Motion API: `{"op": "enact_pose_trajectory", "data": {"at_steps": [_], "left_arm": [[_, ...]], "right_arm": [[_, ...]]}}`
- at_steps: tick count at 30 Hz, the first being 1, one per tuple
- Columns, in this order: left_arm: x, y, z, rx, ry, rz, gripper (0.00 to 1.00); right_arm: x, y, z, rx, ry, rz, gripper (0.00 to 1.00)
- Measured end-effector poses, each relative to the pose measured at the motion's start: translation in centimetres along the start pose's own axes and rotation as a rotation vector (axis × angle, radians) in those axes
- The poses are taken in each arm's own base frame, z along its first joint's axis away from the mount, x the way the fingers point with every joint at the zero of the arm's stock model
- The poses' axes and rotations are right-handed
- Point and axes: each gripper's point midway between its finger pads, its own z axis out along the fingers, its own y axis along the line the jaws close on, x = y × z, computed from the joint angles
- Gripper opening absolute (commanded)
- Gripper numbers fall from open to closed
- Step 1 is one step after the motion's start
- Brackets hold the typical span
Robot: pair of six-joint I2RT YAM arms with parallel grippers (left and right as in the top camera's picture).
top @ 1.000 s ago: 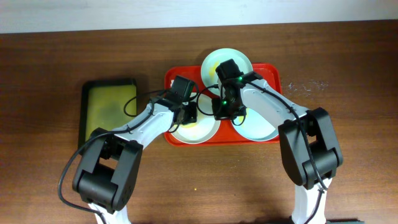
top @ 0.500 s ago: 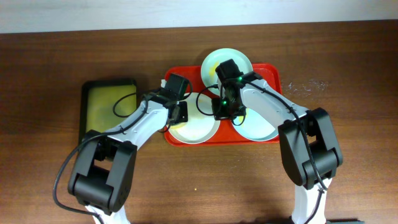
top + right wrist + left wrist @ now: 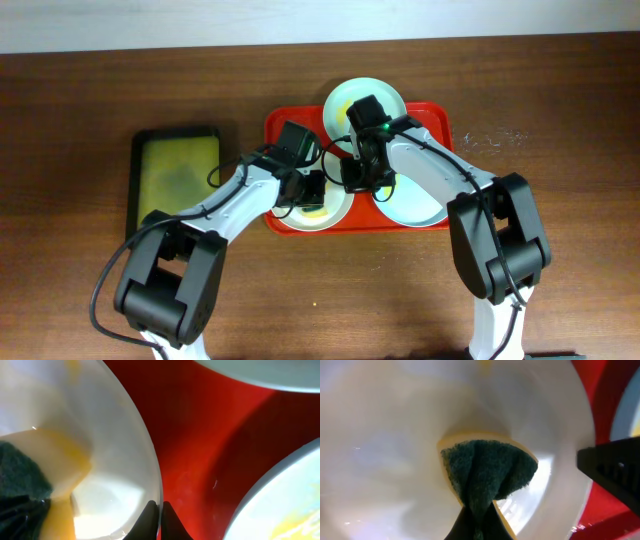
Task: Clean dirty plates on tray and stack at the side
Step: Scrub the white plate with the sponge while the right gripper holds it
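**Overhead:** The tray [image 3: 438, 114] is seen mid-frame on the bench [image 3: 580, 250], w/ three plates on it. A white plate [image 3: 335, 211] sits at lower left and a pale plate [image 3: 422, 208] at lower right. A third plate [image 3: 390, 94] at top overhangs the upper rim. A black-rimmed tray [image 3: 178, 175] is set well apart at frame left. Both arms are reached in from the bottom edge, elbows bent, wrists tipped down over the tray's middle. The left fingers [image 3: 312, 190] are placed over the white plate, the right fingers [image 3: 356, 182] at its right rim.

**Left wrist:** The left fingers are pressed together, pinching a sponge [image 3: 487, 472] whose yellow face is pushed onto the plate floor.

**Right wrist:** The right fingers are pinched shut on the white plate's rim at bottom centre. Yellow residue [image 3: 65, 455] is seen beside the sponge at lower left.

**Step in hand (judged):** The white plate is being scrubbed, so approx. the first of three plates. To do it well, the rim hold should be firm so the plate isn't dragged. The sponge should be swept flat, w/ light pressure, across the yellow patch. Strokes should be aimed away from the right fingers, since the two wrists are v. close.
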Motion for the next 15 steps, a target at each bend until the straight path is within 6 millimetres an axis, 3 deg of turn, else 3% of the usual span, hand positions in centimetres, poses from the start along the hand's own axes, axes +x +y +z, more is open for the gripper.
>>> {"op": "enact_pose_trajectory", "data": {"at_steps": [8, 15], "left_arm": [[0.3, 2.3, 0.4, -0.112, -0.044, -0.006, 0.00], [-1.0, 7.7, -1.4, -0.440, -0.169, 0.002, 0.00]], "right_arm": [[0.0, 0.0, 0.0, -0.001, -0.001, -0.001, 0.06], [0.0, 0.1, 0.0, -0.004, 0.000, -0.001, 0.06]]}}
